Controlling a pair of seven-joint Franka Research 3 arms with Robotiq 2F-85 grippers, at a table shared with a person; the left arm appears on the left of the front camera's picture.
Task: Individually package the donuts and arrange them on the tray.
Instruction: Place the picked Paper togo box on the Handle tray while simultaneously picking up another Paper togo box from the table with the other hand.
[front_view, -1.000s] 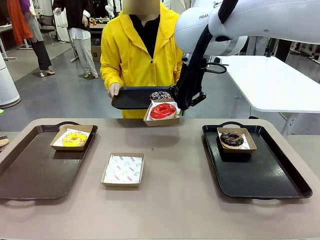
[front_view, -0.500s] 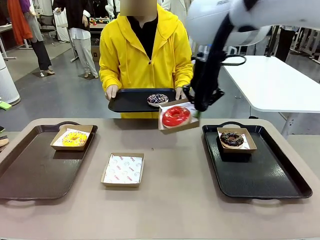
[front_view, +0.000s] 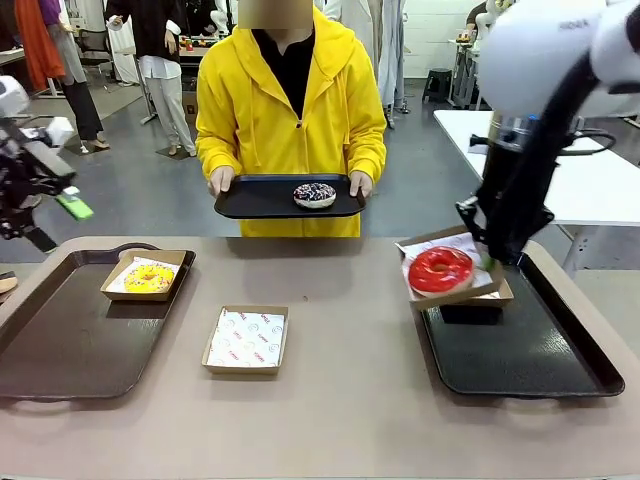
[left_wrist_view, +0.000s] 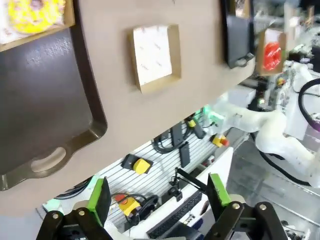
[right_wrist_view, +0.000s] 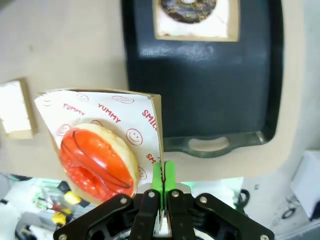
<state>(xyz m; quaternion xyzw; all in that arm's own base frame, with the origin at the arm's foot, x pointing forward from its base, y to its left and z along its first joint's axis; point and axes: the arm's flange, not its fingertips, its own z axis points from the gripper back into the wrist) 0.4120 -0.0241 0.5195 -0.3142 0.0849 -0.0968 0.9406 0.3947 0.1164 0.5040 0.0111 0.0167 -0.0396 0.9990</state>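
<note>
My right gripper (front_view: 490, 256) is shut on the edge of a cardboard box (front_view: 455, 290) that holds the red donut (front_view: 440, 270). The box hangs tilted over the near-left part of the black tray (front_view: 530, 350). In the right wrist view the green pads (right_wrist_view: 169, 176) pinch the box wall (right_wrist_view: 156, 120) beside the red donut (right_wrist_view: 97, 162). A boxed chocolate donut (right_wrist_view: 189, 7) sits on that tray (right_wrist_view: 200, 90). The yellow donut (front_view: 148, 278) lies boxed on the brown tray (front_view: 60, 340). My left gripper (front_view: 58, 222) hovers open at the far left, its fingers (left_wrist_view: 100, 200) spread wide.
A person in a yellow hoodie holds a black tray (front_view: 255, 200) with a sprinkled donut (front_view: 315, 195) at the far edge. An empty paper-lined box (front_view: 246, 338) lies mid-table, also seen as the box (left_wrist_view: 155, 55) in the left wrist view. A white table (front_view: 560, 170) stands at the back right.
My right arm has carried the boxed red donut from in front of the person rightward over the black tray. The left gripper has come into view at the left.
</note>
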